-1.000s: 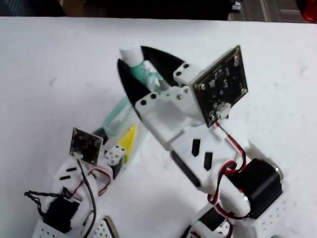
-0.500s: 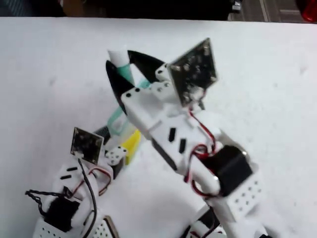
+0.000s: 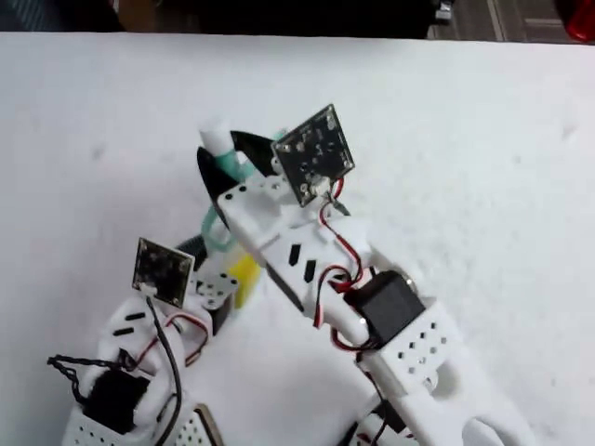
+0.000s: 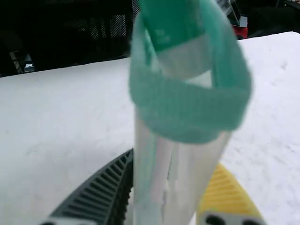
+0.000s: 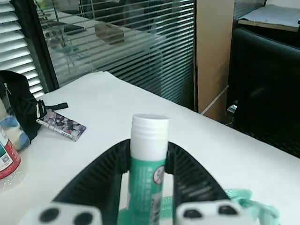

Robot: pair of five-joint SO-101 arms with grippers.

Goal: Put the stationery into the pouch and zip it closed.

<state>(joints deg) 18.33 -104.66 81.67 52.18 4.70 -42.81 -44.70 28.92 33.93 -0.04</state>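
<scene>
My right gripper [image 3: 226, 160] is shut on a green glue stick [image 3: 223, 149] with a white cap [image 5: 149, 125]; the black fingers [image 5: 105, 168] clamp its body and the cap points away from the arm. It hangs just above the mouth of a clear pouch with teal trim [image 3: 216, 226]. My left gripper [image 3: 231, 276], one finger dark grey and one finger yellow [image 4: 224, 192], is shut on that pouch [image 4: 180, 154] and holds it upright. In the left wrist view the glue stick's green body [image 4: 168, 18] sits inside the pouch's teal band [image 4: 187, 115].
The white table [image 3: 483, 139] stretches wide to the right and far side, ending at a dark far edge. In the right wrist view a black bag [image 5: 18, 105], a printed card [image 5: 61, 124] and a bottle [image 5: 7, 157] lie farther off on the table.
The right arm swung left and lowered its wrist, bringing the glue stick down toward the pouch mouth. The left arm kept still with the pouch.
</scene>
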